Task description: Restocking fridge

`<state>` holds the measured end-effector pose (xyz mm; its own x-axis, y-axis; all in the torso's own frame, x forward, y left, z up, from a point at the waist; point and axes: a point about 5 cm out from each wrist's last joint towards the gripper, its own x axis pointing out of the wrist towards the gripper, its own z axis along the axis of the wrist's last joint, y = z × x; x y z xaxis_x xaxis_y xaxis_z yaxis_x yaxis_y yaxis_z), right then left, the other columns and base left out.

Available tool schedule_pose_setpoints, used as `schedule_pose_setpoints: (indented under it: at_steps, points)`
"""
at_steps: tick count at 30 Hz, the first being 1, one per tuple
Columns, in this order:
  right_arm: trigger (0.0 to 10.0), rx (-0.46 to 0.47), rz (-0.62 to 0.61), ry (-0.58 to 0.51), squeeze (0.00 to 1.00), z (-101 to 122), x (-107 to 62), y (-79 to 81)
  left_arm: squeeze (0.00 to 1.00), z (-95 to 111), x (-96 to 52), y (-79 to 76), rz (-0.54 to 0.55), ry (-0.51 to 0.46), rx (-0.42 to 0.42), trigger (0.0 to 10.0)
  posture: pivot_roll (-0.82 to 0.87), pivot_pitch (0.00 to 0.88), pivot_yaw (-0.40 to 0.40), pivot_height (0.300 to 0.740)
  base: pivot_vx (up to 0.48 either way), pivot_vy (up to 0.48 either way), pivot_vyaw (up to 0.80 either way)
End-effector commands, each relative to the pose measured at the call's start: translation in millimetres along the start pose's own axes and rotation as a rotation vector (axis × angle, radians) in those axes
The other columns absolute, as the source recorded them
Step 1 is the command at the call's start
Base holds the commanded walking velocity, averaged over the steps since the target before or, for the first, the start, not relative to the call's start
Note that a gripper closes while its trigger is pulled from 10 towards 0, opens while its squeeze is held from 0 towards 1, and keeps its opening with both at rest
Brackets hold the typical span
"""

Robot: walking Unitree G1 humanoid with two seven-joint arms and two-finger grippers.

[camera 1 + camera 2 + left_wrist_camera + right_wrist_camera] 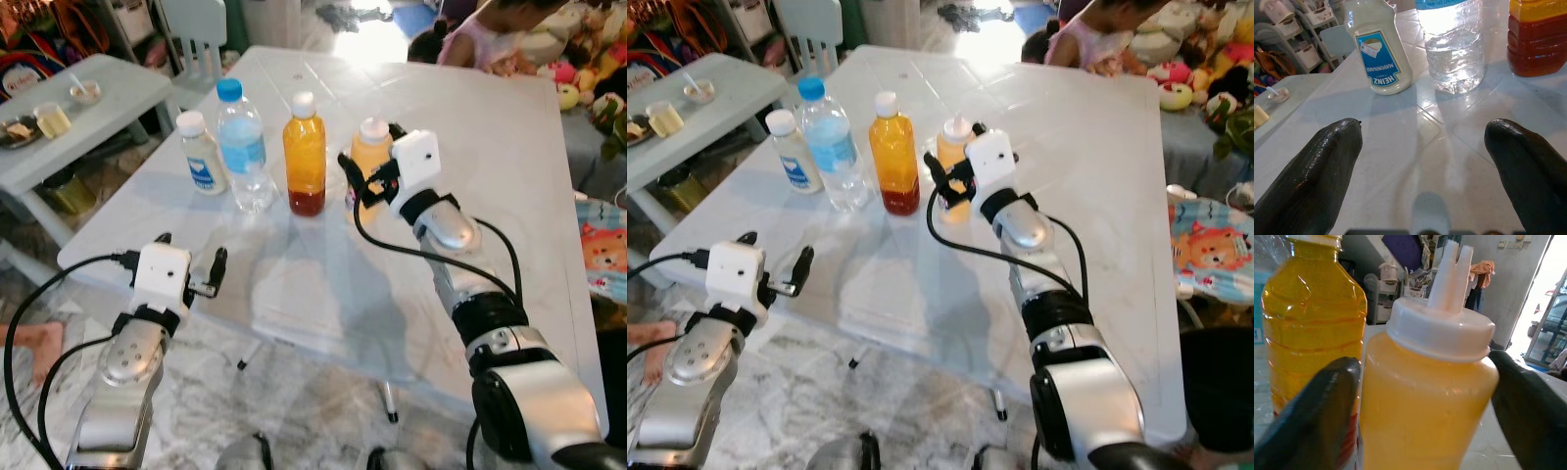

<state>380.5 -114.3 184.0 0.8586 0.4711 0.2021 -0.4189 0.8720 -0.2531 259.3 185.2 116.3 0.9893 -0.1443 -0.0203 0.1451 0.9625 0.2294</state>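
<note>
Four bottles (305,153) on the table (509,176); right end effector (367,171) straddles one, left end effector (191,262) spread.

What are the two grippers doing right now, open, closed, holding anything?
Left gripper: open, holding nothing, hovering at the table's near edge.
Right gripper: open around the squeeze bottle, not clamped on it yet.

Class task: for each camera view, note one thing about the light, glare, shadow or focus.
Left eye view: strong glare washes out the far end of the table. Right eye view: the right arm casts a soft shadow on the tabletop. Left wrist view: light glints off the water bottle, and the near fingers look soft. Right wrist view: the squeeze bottle is near and slightly blurred; the doorway behind is overexposed.
</note>
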Motion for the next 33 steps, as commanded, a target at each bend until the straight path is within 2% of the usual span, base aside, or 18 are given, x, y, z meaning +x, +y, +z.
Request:
schedule_pose_setpoints:
  at_steps: [1,16,18,21,22,25,26,27,28,31,32,33]
  points:
    - [0.0,0.013,0.006,-0.019,0.0,5.0,4.5,-0.1,0.0,-1.3,-1.9,0.2,0.003,0.009,0.017,10.0,0.15,0.127,0.066,0.74,0.0,0.0,0.0]
    - [0.0,0.009,0.018,-0.013,0.0,0.0,0.4,-1.0,0.0,-1.2,3.0,-3.6,-0.002,0.005,0.015,10.0,0.13,0.111,0.059,0.74,0.0,0.0,0.0]
    - [0.0,-0.002,0.022,-0.022,0.0,0.3,-4.0,0.9,0.0,-2.7,6.3,1.3,0.057,0.026,0.073,10.0,0.13,0.108,0.057,0.74,0.0,0.0,0.0]
    - [0.0,-0.003,0.029,-0.029,0.0,0.2,-7.2,3.3,0.0,-4.7,7.6,3.6,0.08,0.043,0.071,10.0,0.12,0.107,0.054,0.74,0.0,0.0,0.0]
    - [0.4,0.003,0.034,-0.03,0.0,-0.4,-9.4,5.2,0.0,-5.8,8.1,4.7,0.089,0.048,0.067,10.0,0.11,0.104,0.049,0.74,0.0,0.0,0.0]
    - [0.0,0.032,0.056,-0.035,0.0,-1.4,-16.2,12.4,0.0,-5.6,9.6,5.1,0.113,0.054,0.033,10.0,0.09,0.101,0.054,0.74,0.0,0.0,0.0]
    - [1.0,0.038,0.063,-0.037,0.0,-1.4,-18.2,14.9,0.0,-5.3,10.1,4.7,0.119,0.054,0.02,10.0,0.09,0.1,0.053,0.74,0.0,0.0,0.0]
    - [1.0,0.038,0.063,-0.037,0.0,-1.4,-18.2,14.9,0.0,-5.3,10.1,4.7,0.119,0.054,0.02,10.0,0.09,0.1,0.053,0.74,0.0,0.0,0.0]
    - [10.0,0.054,0.074,-0.033,0.0,-2.7,-24.5,24.0,0.0,-5.3,11.9,-2.0,0.1,0.052,0.004,10.0,0.07,0.094,0.051,0.74,0.0,0.0,0.0]
    - [10.0,0.131,0.082,-0.033,0.0,-2.0,-32.3,35.7,0.0,-6.3,15.1,-9.9,0.071,0.051,0.009,10.0,0.05,0.084,0.054,0.74,0.0,0.0,0.0]
    - [10.0,0.188,0.056,-0.022,0.0,-3.4,-35.4,38.3,0.0,-6.9,16.8,-10.9,0.069,0.052,0.009,10.0,0.04,0.079,0.053,0.74,0.0,0.0,0.0]
    - [10.0,0.188,0.056,-0.022,0.0,-3.4,-35.4,38.3,0.0,-6.9,16.8,-10.9,0.069,0.052,0.009,10.0,0.04,0.079,0.053,0.74,0.0,0.0,0.0]
